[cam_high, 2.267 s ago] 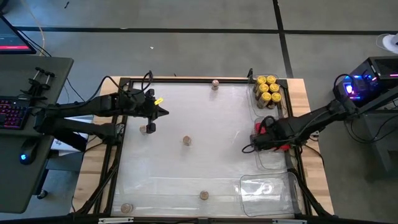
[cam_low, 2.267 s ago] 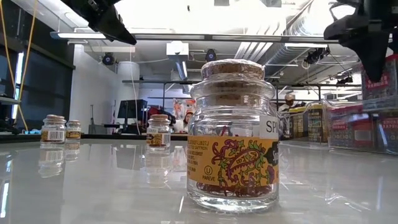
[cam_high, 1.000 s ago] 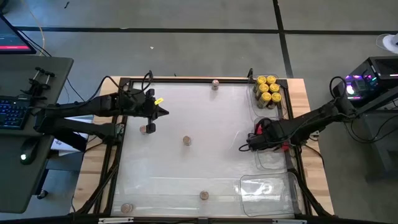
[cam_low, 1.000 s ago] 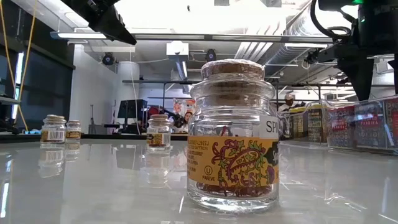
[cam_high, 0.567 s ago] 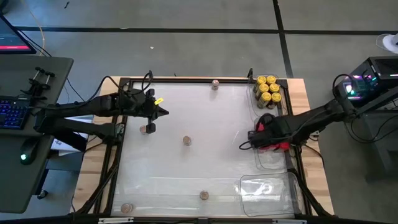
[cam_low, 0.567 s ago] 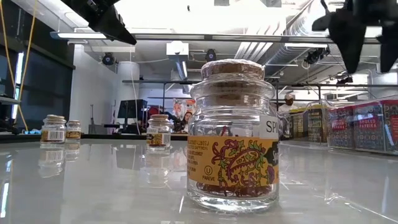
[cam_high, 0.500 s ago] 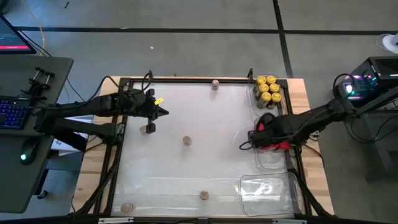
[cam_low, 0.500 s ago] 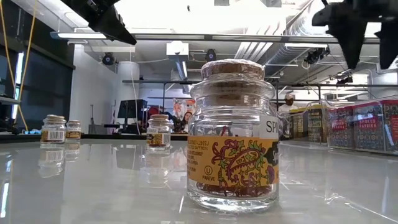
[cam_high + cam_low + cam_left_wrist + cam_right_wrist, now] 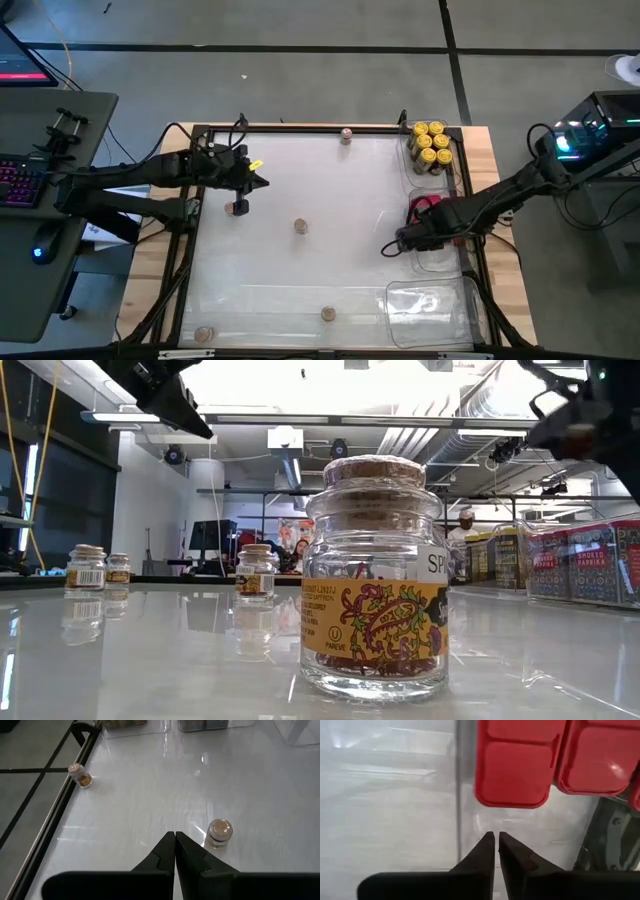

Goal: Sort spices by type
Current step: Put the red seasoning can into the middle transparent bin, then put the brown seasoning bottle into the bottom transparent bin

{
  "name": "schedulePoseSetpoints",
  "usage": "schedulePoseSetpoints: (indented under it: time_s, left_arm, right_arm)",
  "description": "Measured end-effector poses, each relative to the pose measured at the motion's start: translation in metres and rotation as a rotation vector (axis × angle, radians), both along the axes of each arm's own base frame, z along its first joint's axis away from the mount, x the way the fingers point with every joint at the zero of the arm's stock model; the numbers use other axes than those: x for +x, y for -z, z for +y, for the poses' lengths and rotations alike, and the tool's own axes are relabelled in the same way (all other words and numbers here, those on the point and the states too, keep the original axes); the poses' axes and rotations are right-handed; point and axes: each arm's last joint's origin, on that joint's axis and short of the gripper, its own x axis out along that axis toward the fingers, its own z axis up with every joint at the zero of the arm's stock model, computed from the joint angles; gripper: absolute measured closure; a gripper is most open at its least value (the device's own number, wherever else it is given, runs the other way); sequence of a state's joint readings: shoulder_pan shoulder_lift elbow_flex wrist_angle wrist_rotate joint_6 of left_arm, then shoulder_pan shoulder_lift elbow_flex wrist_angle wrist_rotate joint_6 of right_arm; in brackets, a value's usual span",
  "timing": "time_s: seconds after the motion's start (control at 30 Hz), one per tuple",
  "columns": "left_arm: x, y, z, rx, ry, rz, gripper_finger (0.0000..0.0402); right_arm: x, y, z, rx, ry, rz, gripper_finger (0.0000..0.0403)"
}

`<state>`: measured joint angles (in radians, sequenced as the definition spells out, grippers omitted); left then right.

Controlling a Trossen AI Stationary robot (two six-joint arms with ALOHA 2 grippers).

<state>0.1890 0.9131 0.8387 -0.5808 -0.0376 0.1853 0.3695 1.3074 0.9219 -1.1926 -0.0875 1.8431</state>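
Observation:
Several cork-topped spice jars stand scattered on the white table, among them one (image 9: 300, 226) mid-table, one (image 9: 236, 207) at the left and one (image 9: 375, 580) close to the low camera. Yellow-lidded jars (image 9: 430, 145) fill a clear tray at the far right. Red tins (image 9: 420, 208) (image 9: 515, 765) stand in the tray just nearer. My right gripper (image 9: 393, 246) (image 9: 496, 837) hangs shut and empty, pointing down over that tray's left wall, just nearer than the tins. My left gripper (image 9: 262, 183) (image 9: 175, 836) hovers shut and empty above the left jar (image 9: 219, 832).
A third clear tray (image 9: 430, 305) sits at the near right corner. More cork jars stand at the far edge (image 9: 346, 135), the near edge (image 9: 328, 313) and the near left corner (image 9: 204, 334). A dark frame (image 9: 190, 230) borders the table.
My right gripper has shut on nothing. In the last half second it has swung away from the red tins toward the table's near edge. The tins have stayed in their tray.

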Motion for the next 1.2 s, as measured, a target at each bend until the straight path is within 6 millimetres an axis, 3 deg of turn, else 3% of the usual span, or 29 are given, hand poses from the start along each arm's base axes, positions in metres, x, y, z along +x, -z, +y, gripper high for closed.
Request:
schedulePoseSetpoints:
  time_s: [0.13, 0.5, 0.63, 0.8, 1.0, 1.2]
  left_arm:
    - [0.000, 0.000, 0.000, 0.000, 0.000, -0.001, 0.0402]
    - [0.000, 0.000, 0.000, 0.001, 0.000, -0.001, 0.0401]
    - [-0.001, -0.001, 0.000, 0.001, 0.000, -0.005, 0.0402]
    - [-0.007, -0.006, -0.002, -0.004, 0.002, -0.040, 0.0402]
    - [-0.013, -0.013, -0.004, -0.054, 0.006, -0.102, 0.0401]
    - [-0.013, -0.012, -0.004, -0.067, 0.012, -0.094, 0.0402]
  right_arm:
    - [-0.005, 0.009, -0.001, 0.001, 0.024, 0.042, 0.0397]
    - [-0.004, 0.007, -0.008, -0.071, 0.020, 0.036, 0.0401]
    - [-0.004, -0.013, -0.003, -0.050, -0.054, 0.046, 0.0401]
    - [-0.011, -0.062, -0.001, -0.156, -0.063, 0.077, 0.0402]
    - [-0.002, -0.098, -0.006, -0.404, 0.032, -0.254, 0.0402]
    - [0.039, -0.097, -0.007, -0.538, 0.008, -0.629, 0.0402]
